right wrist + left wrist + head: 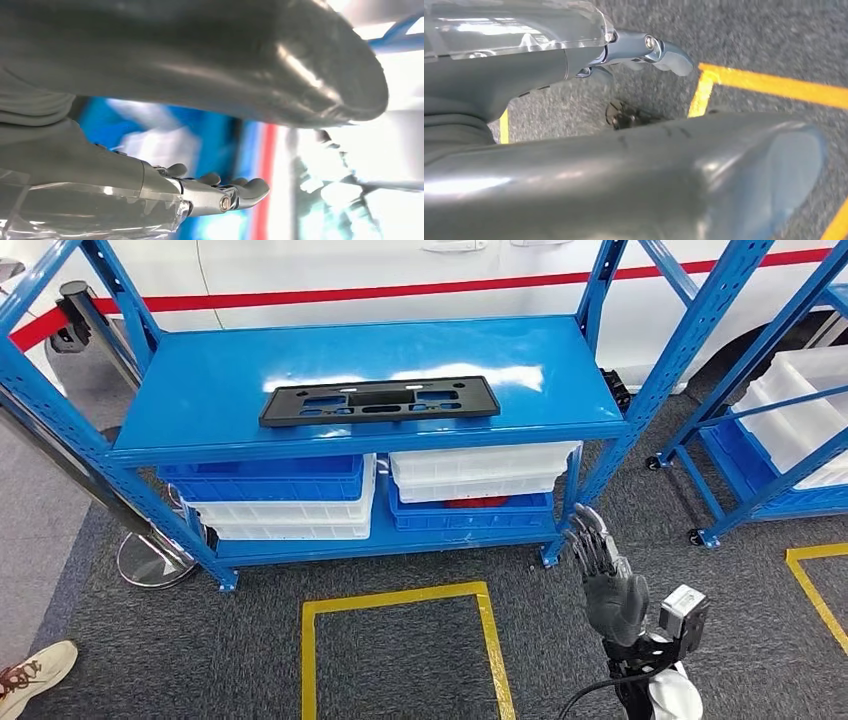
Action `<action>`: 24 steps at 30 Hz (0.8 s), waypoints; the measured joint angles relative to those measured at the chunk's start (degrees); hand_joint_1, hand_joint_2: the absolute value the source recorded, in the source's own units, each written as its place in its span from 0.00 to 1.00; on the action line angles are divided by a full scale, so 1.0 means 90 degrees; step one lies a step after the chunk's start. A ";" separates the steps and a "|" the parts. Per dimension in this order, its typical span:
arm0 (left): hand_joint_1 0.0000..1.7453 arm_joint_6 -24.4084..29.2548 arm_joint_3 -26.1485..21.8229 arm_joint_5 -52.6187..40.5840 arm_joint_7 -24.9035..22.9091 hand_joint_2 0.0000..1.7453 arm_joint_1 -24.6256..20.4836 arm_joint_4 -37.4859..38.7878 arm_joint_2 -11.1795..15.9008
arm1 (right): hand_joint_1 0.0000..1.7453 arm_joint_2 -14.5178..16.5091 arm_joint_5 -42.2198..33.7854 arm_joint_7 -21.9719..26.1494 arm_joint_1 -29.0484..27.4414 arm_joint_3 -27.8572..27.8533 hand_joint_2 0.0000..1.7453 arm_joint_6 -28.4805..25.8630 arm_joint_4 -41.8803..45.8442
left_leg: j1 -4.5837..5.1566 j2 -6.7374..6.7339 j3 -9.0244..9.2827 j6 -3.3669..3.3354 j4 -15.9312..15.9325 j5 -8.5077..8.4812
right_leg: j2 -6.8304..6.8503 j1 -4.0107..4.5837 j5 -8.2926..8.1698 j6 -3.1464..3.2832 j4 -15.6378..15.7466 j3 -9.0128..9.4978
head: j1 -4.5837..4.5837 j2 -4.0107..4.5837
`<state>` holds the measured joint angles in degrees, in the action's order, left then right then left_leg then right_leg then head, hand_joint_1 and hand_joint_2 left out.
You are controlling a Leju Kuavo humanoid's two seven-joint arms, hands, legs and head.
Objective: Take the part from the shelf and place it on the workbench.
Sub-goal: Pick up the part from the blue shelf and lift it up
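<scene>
A flat black plastic part point(380, 401) with several cut-outs lies on the top board of the blue shelf point(200, 390), near its front edge. My right hand point(606, 578) is raised in front of the shelf's right front leg, well below and to the right of the part, fingers spread and holding nothing. In the right wrist view the right hand point(210, 192) has its fingers extended toward the blurred blue shelf. The left hand point(644, 50) hangs over grey carpet with its fingers apart and nothing in it.
White and blue bins point(470, 475) fill the lower shelf. A second blue rack point(790, 430) with white bins stands at the right. Yellow floor tape point(400, 600) marks a square below the shelf. A person's shoe point(35, 675) is at the lower left, a stanchion base point(155, 560) beside the shelf.
</scene>
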<state>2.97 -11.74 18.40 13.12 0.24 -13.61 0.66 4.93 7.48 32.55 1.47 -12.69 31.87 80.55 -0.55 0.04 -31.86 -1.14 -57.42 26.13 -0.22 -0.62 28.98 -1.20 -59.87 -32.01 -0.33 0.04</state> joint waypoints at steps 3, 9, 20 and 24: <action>0.00 0.0022 -0.0063 0.0035 -0.0013 0.00 -0.0014 0.0012 -0.0005 | 0.00 0.0002 -0.0218 0.0116 0.0019 0.0302 0.00 0.0158 0.0607 | 0.0004 -0.0004 0.0005 -0.0073 0.0015 -0.0001 | 0.0006 -0.0014 0.0577 -0.0047 -0.1187 -0.0578 | 0.0001 0.0000; 0.00 0.0058 -0.0183 0.0106 -0.0039 0.00 -0.0027 0.0045 -0.0053 | 0.00 0.0009 -0.0680 0.0351 0.0044 0.0861 0.00 0.0510 0.1802 | 0.0058 0.0016 0.0079 -0.0057 -0.0010 0.0070 | 0.0018 0.0013 -0.0201 0.0061 -0.0272 -0.0248 | 0.0002 0.0000; 0.00 0.0017 -0.0439 0.0197 -0.0005 0.00 -0.0061 0.0116 -0.0124 | 0.00 0.0092 -0.1681 0.0854 0.0027 0.1784 0.00 0.1486 0.4012 | -0.0015 0.0009 -0.0848 0.0291 -0.1791 0.0815 | 0.0018 -0.0013 -0.0195 0.0272 0.0323 0.0108 | -0.0042 0.0000; 0.00 -0.0051 -0.0463 0.0162 0.0044 0.00 -0.0058 0.0132 -0.0118 | 0.00 0.0095 -0.1674 0.0860 -0.0016 0.1847 0.00 0.1456 0.4158 | -0.0076 0.0004 -0.0393 0.0333 -0.0684 0.0048 | -0.0002 -0.0034 -0.0031 0.0176 0.0301 0.0305 | -0.0042 0.0000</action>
<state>2.51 -15.90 19.86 13.52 -0.29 -12.42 -0.40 5.78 -7.58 40.29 1.33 3.93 44.98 117.98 -1.23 0.08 -35.40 1.85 -63.58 26.56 -0.24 -0.92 28.70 0.38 -57.17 -29.26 -0.71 0.04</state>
